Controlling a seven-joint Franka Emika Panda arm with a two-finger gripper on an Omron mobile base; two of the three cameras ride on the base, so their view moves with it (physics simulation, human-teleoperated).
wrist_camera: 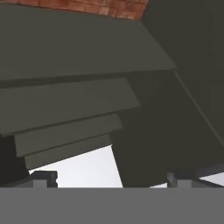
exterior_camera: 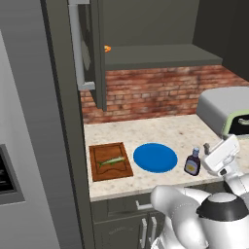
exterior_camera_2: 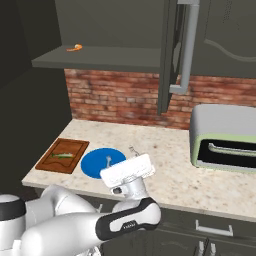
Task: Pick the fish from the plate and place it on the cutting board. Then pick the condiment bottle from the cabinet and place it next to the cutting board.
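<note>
Left base view: hand (exterior_camera: pixel 208 148) spread just right of the condiment bottle (exterior_camera: pixel 192 162), beside the plate (exterior_camera: pixel 155 157).

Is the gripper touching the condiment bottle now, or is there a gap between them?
Apart. In the left base view, a strip of bare counter shows between the bottle and the gripper, whose fingers sit to its right, not around it.

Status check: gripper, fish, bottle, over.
Gripper open, empty, right of condiment bottle. Fish on cutting board. Bottle on counter beside plate, not the board.
</note>
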